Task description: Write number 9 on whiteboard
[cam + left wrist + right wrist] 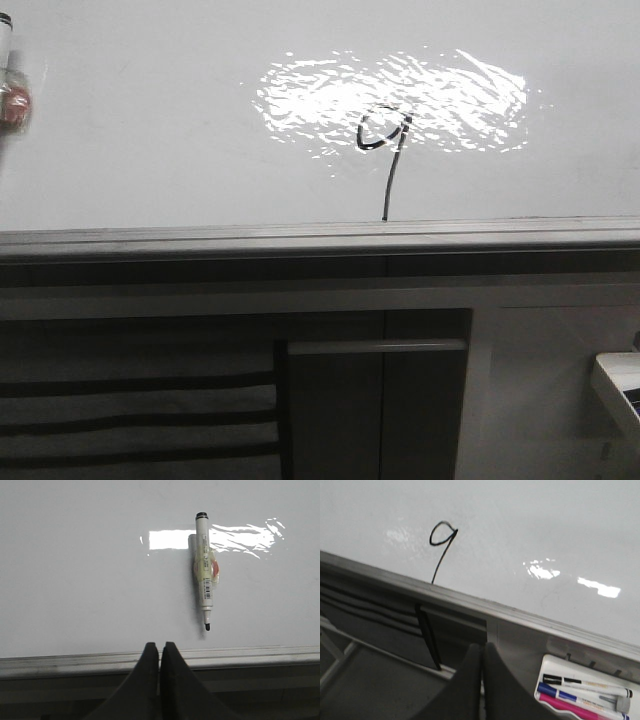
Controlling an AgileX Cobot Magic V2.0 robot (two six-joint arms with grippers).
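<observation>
The whiteboard point(150, 150) fills the upper half of the front view, with a bright glare patch and a grey rim point(300, 240) along its lower edge. The number 9 point(391, 178) is drawn in thin black line, a small loop with a long tail reaching the rim. The number 9 point(440, 559) also shows in the right wrist view. A white marker point(204, 570) sits against the whiteboard point(75, 570), black tip down, taped round its middle. My left gripper point(160, 647) is shut and empty below that marker. My right gripper point(481, 649) is shut and empty, below the board.
A white tray point(555, 666) with black, blue and pink markers hangs below the rim, to the right of the 9; its corner point(620, 385) shows in the front view. Grey cabinet panels point(380, 400) lie under the board. The taped marker point(8, 75) appears at the far left edge.
</observation>
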